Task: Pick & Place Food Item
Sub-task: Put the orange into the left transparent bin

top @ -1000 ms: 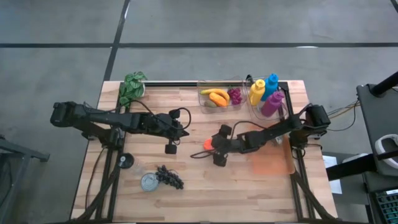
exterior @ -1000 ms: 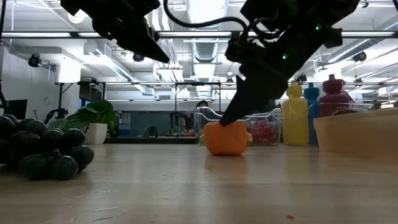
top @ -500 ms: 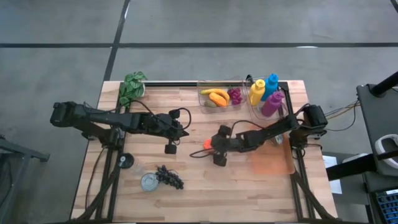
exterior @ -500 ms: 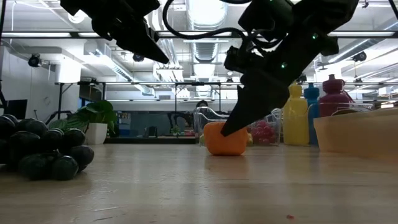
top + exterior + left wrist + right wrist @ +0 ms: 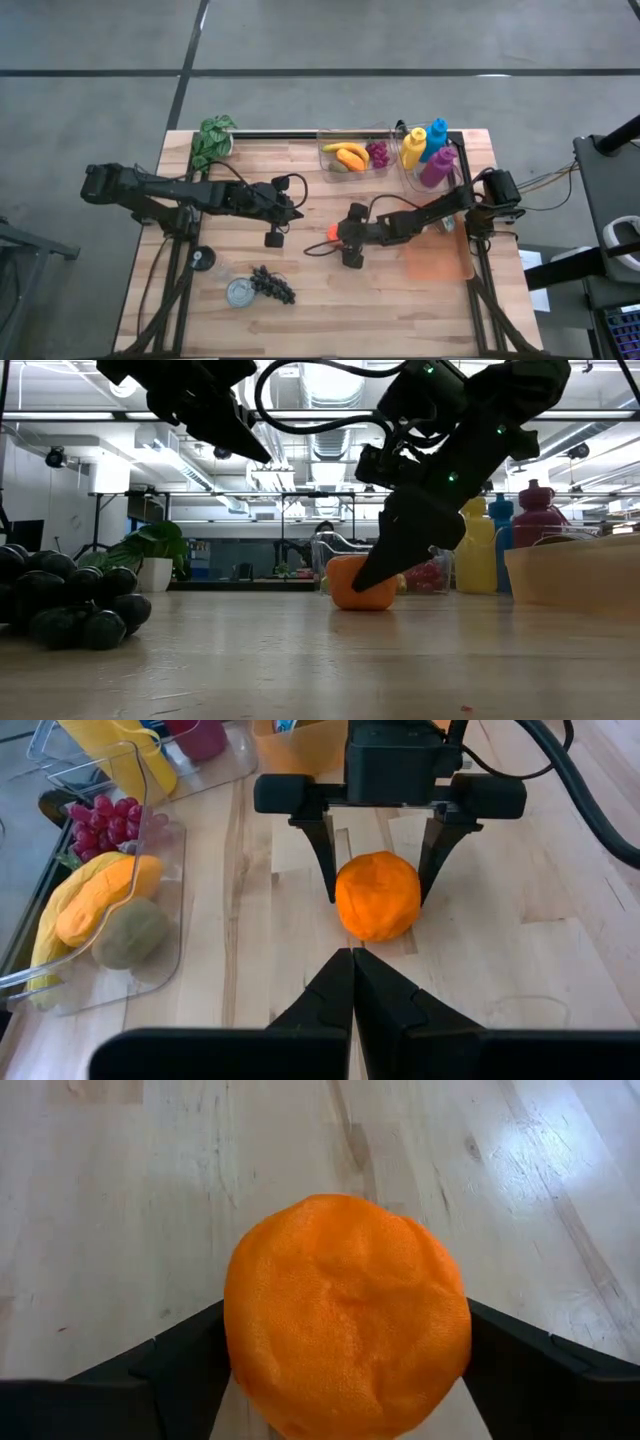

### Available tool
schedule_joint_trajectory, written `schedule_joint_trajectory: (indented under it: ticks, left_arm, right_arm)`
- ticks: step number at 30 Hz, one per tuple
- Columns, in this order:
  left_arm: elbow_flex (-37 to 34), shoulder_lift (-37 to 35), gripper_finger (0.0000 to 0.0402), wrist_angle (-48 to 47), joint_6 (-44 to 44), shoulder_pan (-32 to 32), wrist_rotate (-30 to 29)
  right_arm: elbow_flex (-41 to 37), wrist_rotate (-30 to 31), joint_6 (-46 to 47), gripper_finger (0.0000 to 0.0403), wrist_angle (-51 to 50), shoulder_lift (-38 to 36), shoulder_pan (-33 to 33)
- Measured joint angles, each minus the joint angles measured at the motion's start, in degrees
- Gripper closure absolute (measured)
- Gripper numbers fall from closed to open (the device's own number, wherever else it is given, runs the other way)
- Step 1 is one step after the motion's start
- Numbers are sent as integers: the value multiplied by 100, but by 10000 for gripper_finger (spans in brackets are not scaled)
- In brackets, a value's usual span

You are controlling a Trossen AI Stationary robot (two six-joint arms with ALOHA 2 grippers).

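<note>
The orange (image 5: 345,1315) is a round, dimpled fruit resting on its underside on the wooden table near the middle (image 5: 332,231). My right gripper (image 5: 338,233) reaches in from the table's right, low over the wood, closing on the orange. In the left wrist view its two dark fingers flank the orange (image 5: 377,896). My left gripper (image 5: 352,988) hovers just to the orange's left, above the table, fingers shut on nothing (image 5: 291,212). My right gripper has the orange between its two fingers, one finger (image 5: 325,865) on each side of the fruit at its widest part (image 5: 240,1330). The fingers come steeply from the table's right, slanting down. The orange still sits on the table (image 5: 360,585).
A clear tray (image 5: 385,160) with banana, mango and red grapes sits at the far edge; bottles (image 5: 425,150) stand right of it. An orange-tinted bin (image 5: 435,262) lies near the right edge. Dark grapes (image 5: 272,284) and a tin (image 5: 240,292) lie near-left; a plant (image 5: 212,140) stands far-left.
My right gripper has come down a little, its fingers sliding farther along both sides of the orange. The orange has stayed in its place on the table.
</note>
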Motion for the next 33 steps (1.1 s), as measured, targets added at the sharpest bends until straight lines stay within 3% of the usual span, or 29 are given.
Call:
schedule_joint_trajectory:
  ticks: [9,21,26,33]
  left_arm:
    - [0,0,387,1,0,0,0]
    - [0,0,387,2,-1,0,1]
    - [0,0,386,-4,0,2,1]
    - [0,0,386,-6,0,2,0]
  right_arm:
    - [-7,4,18,120,0,0,-38]
    - [72,136,173,122,-4,-59,-131]
    - [133,680,204,114,0,-233,-125]
    - [125,826,319,120,-64,-715,-156]
